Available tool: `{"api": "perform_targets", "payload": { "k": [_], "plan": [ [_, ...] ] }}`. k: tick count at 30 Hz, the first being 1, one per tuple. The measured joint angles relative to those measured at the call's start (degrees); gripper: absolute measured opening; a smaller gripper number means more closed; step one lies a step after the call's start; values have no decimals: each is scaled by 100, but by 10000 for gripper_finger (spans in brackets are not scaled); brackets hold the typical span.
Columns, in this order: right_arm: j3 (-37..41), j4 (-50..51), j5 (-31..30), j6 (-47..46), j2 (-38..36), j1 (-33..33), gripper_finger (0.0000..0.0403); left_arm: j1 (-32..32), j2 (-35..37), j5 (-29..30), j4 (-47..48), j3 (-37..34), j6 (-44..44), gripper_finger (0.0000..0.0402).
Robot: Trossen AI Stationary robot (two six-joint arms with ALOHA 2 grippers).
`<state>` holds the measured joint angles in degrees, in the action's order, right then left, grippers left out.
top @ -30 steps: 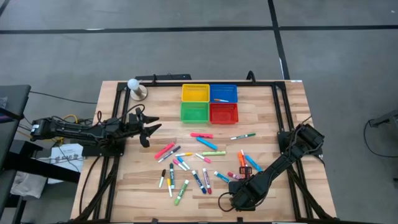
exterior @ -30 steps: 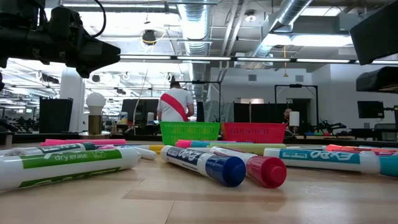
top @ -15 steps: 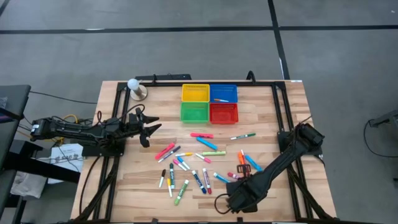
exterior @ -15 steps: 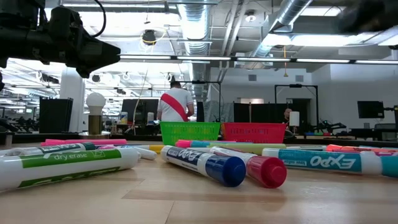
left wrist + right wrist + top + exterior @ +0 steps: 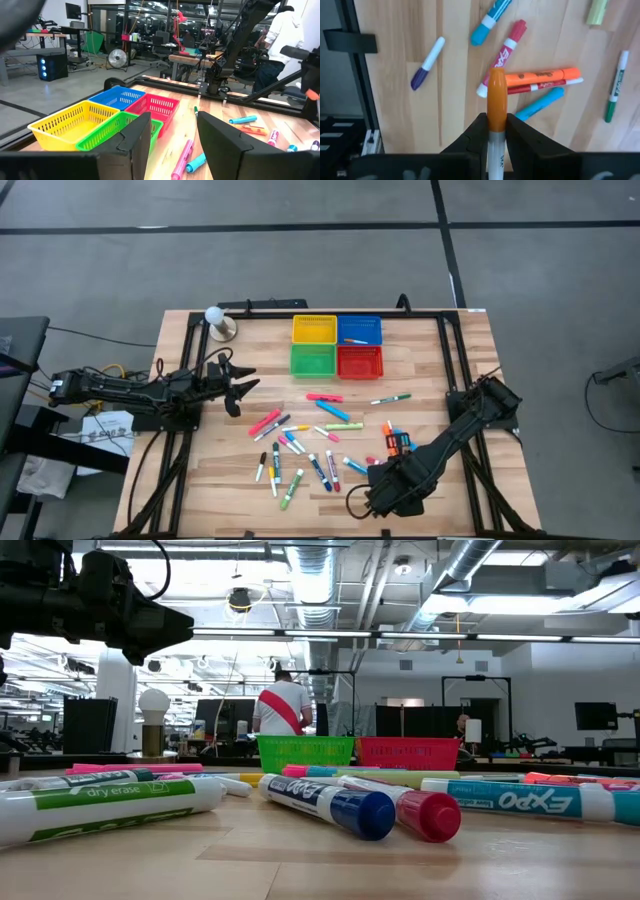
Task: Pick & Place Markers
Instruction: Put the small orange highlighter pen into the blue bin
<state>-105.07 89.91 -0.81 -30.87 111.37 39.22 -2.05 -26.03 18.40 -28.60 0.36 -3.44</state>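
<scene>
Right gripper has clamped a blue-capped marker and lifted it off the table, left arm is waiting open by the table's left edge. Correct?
Not quite: the cap is orange, not blue. The right wrist view shows the right gripper shut on a white marker with an orange cap, held above the markers lying on the table. The rest holds: the left gripper waits open near the left edge.

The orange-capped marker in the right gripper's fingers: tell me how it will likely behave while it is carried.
The orange-capped white marker looks stiff, a straight plastic barrel, so it should not droop. The right gripper pinches it low, most of its length standing free, so it may pivot. Its smooth round barrel could slip, and would probably roll if dropped.
</scene>
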Motion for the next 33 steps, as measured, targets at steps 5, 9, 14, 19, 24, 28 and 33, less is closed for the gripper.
{"api": "perform_targets", "payload": {
  "k": [5,9,14,19,24,28,33],
  "plan": [
    [-194,-3,177,-4,-10,0,49,-1,-1,0,0,0,-1,161],
    [-194,7,188,-10,-11,0,49,1,1,1,0,0,0,161],
    [-194,9,138,-11,-11,0,49,1,-1,1,0,0,0,161],
    [-194,7,80,-13,-11,-40,49,-1,0,-1,-2,0,0,161],
    [-194,7,-122,-9,-11,-224,49,1,-1,-1,-7,0,-2,161],
    [-194,7,-244,104,-11,-490,49,1,-1,0,-15,-1,-1,161],
    [-194,7,-257,645,-9,-851,49,-1,-1,-1,-20,-2,-2,161]
  ]
}}
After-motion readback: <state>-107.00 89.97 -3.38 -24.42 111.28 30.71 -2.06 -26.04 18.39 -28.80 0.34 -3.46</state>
